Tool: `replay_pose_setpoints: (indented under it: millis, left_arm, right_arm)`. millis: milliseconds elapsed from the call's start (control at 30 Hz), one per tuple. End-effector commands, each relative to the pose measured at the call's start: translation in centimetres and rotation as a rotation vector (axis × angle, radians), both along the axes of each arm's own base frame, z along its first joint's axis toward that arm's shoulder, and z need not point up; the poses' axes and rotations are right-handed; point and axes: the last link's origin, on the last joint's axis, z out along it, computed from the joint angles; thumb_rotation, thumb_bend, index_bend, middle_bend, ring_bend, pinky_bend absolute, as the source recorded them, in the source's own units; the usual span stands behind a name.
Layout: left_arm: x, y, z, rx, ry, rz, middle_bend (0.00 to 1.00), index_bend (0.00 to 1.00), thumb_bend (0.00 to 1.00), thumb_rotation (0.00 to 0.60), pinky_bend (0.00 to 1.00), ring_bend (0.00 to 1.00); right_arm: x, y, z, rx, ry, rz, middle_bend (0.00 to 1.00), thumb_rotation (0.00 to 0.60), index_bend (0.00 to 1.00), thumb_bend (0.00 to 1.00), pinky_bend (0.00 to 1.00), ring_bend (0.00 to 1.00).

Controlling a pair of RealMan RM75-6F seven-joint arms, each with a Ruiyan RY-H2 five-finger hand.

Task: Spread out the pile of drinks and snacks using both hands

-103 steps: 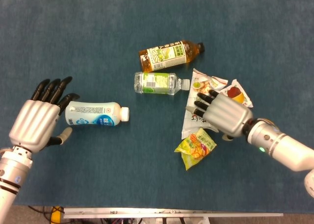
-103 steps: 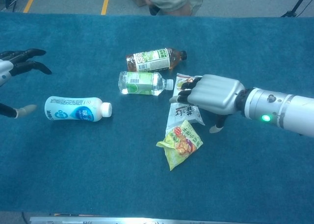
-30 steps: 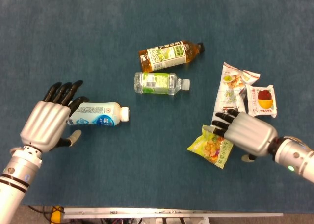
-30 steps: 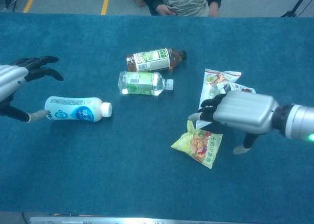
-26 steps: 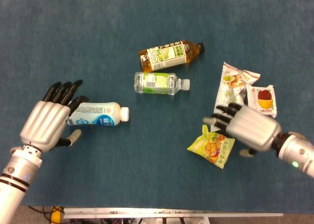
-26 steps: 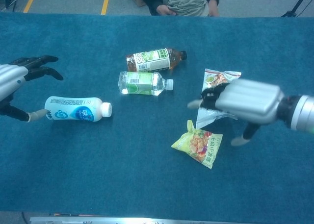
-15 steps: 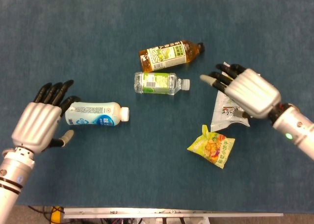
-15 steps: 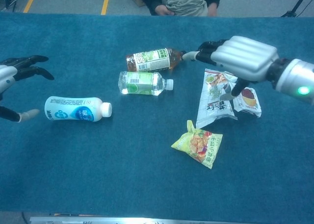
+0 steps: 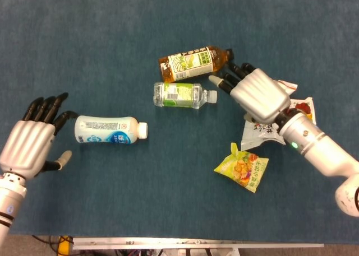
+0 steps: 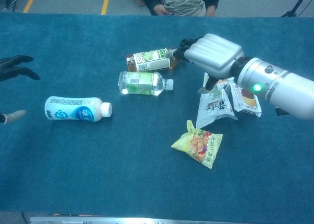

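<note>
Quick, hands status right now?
Left hand: open, holding nothing.
Right hand: open, fingers apart by the tea bottle, holding nothing.

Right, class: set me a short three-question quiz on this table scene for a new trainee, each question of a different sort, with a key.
1. True or false: the left hand grips the white bottle.
2. Which thing lies nearest the front edge of the table? A. tea bottle B. yellow snack bag C. clear bottle
3. Fill in: the right hand has its fingertips by the cap end of the ___ bottle.

Key: 1 false, the hand is open and apart from it; 2 B; 3 tea.
</note>
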Motion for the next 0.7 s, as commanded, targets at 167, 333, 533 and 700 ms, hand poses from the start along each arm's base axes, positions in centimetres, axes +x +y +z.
replay_pose_setpoints:
  millis: [167,333,533,700]
  left_arm:
    - [0.08,0.01,-0.23,-0.010,-0.005,-0.005,0.00,0.21,0.28,0.600,0.00,0.00]
    - [0.21,0.07,-0.39,-0.014,-0.008,-0.009,0.00,0.21,0.28,0.600,0.00,0.00]
    - [0.08,0.03,-0.47,-0.018,-0.008,-0.005,0.00,0.21,0.28,0.600,0.00,0.00]
    - [0.06,0.01,-0.59,-0.024,-0.008,-0.006,0.00,0.21,0.28,0.600,0.00,0.00]
  right_arm:
    - [-0.70,-0.05,-0.26,0.034,0.122,-0.048,0.40,0.600,0.15,0.00,0.29,0.15]
    - [-1.14,-0.03,-0.52,0.054,0.179,-0.086,0.34,0.600,0.15,0.00,0.29,0.15]
    - [-1.02,0.09,-0.47,0.064,0.206,-0.107,0.24,0.600,0.21,0.00,0.29,0.14]
    - [-1.04,0.14,-0.66,0.067,0.226,-0.107,0.21,0.600,0.21,0.00,0.28,0.12]
